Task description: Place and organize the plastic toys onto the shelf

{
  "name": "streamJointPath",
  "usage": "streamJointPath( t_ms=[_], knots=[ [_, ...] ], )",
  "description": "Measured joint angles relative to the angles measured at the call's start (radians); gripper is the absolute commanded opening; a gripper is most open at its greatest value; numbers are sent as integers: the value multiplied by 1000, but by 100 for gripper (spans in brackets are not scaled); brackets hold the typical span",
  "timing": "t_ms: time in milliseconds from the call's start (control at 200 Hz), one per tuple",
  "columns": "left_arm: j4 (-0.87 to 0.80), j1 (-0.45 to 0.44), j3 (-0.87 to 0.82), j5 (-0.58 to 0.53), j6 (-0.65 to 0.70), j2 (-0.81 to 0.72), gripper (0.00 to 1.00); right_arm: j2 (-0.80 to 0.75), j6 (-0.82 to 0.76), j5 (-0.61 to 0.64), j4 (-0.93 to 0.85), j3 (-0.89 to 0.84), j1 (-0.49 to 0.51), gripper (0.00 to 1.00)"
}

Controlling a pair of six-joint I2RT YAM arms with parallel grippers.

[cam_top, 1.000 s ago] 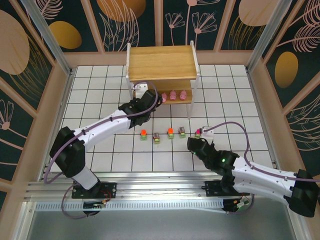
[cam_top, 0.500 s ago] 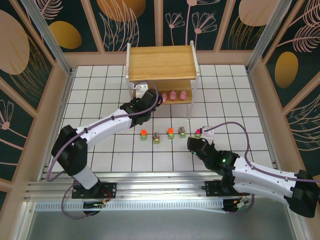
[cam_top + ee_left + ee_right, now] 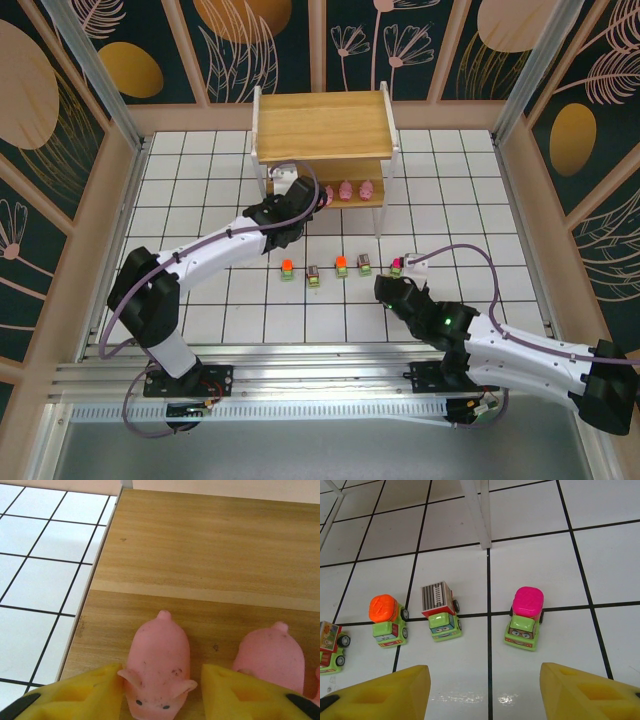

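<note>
The wooden shelf (image 3: 320, 125) stands at the back of the tiled table. A pink pig (image 3: 159, 665) stands on its lower board (image 3: 200, 555) between the yellow fingers of my left gripper (image 3: 161, 677). The jaws are open: the left finger brushes the pig's ear and the right one stands clear. A second pig (image 3: 272, 655) is just to its right. More pigs (image 3: 345, 189) line the lower tier beside my left gripper (image 3: 300, 190). My right gripper (image 3: 485, 680) hovers open over the tiles, short of a magenta-topped truck (image 3: 525, 617).
Several green trucks sit in a row on the tiles: a striped-top one (image 3: 440, 611), an orange-topped one (image 3: 386, 620) and one cut off at the left edge (image 3: 330, 645). A white shelf leg (image 3: 477, 512) stands behind them. The shelf's top board (image 3: 320, 110) is bare.
My left gripper's jaws have widened around the pig on the lower tier. The right arm and the trucks have not moved.
</note>
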Motion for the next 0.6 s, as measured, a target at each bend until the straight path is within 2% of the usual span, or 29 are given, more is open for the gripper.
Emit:
streamJointPath(
  t_ms=[601],
  knots=[
    [2, -19, 19, -27, 1, -14, 50, 0, 0, 0, 0, -1, 2, 60]
  ],
)
